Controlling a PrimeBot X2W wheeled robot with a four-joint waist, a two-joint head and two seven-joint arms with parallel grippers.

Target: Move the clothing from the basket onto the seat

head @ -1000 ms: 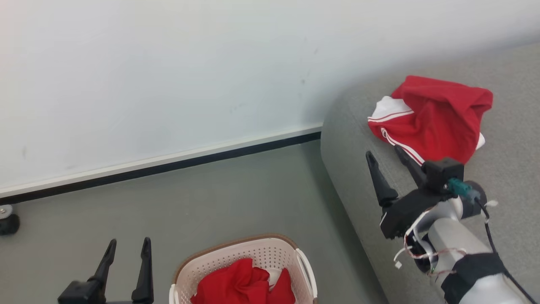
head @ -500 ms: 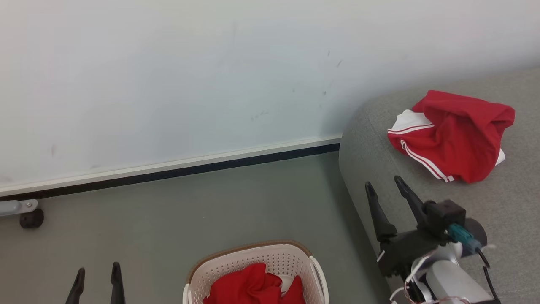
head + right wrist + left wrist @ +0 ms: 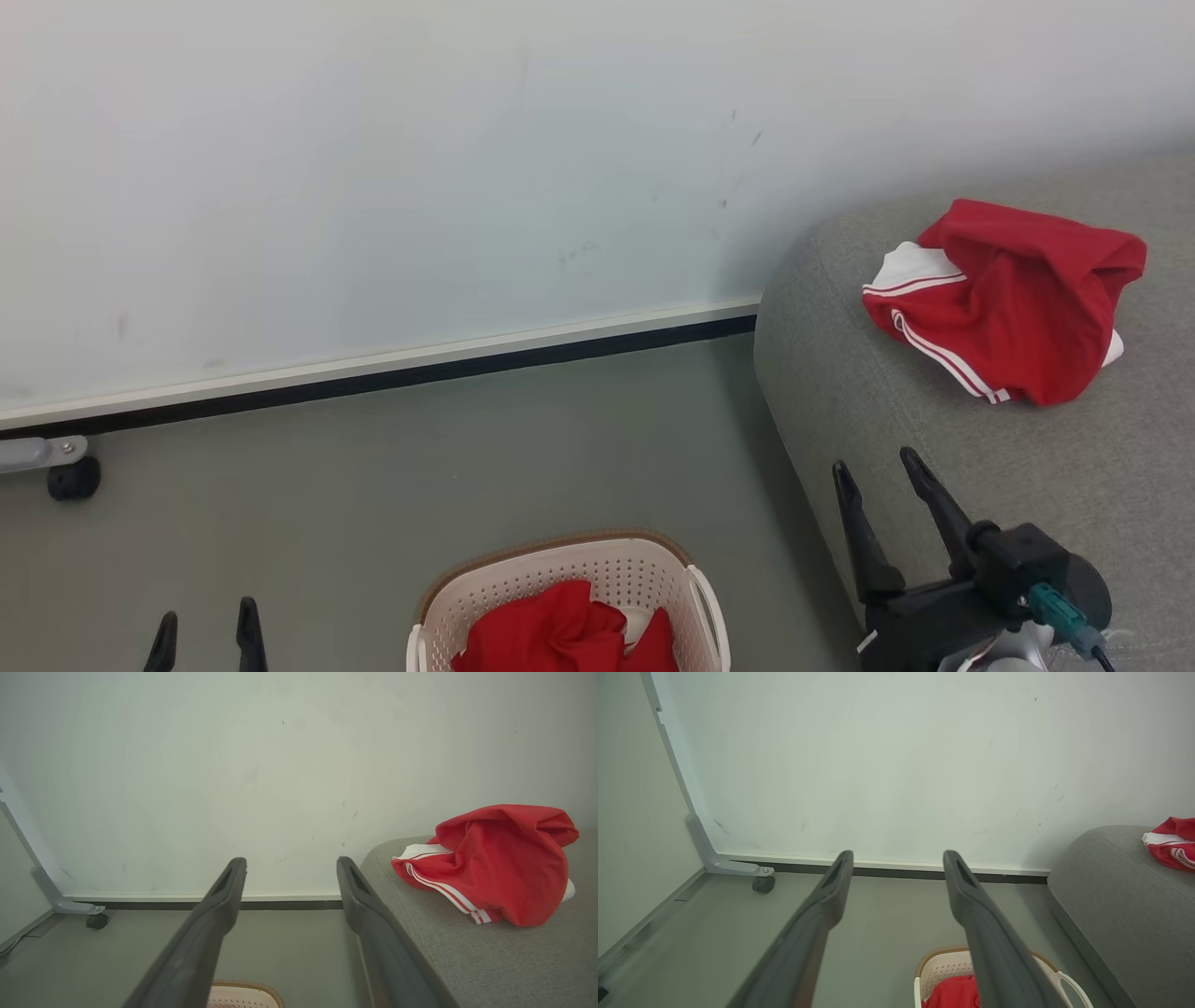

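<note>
So here's what you've got. In the head view your right pincer point(image 3: 876, 461) sits at the lower right with both fingers spread wide and nothing between them. It overlaps the rounded front corner of the sofa point(image 3: 934, 439) and is clear of the fabric up there. One red garment point(image 3: 1013, 299) with white stripes and a white panel is lying crumpled on the sofa at the upper right of the frame, well apart from the pincer tips. In the right wrist view the same garment is off to the right of the fingers, resting on the grey cushion, and the gap between the fingers just shows wall and floor.

Your left pincer point(image 3: 207, 611) pokes its tips up from the bottom left edge of the head view. It's also open and empty. The left wrist view backs that up, with a wide gap between the fingers and nothing held.

The basket point(image 3: 560, 555) is on the floor point(image 3: 420, 467) at bottom centre, just left of the sofa's corner. It has a red heap point(image 3: 551, 635) bunched inside it, with a bit of white peeking out. Neither pincer is touching the basket.

Behind it all is a pale wall point(image 3: 373, 187) with a dark strip along its base. There's a small black caster point(image 3: 73, 478) at the far left.
</note>
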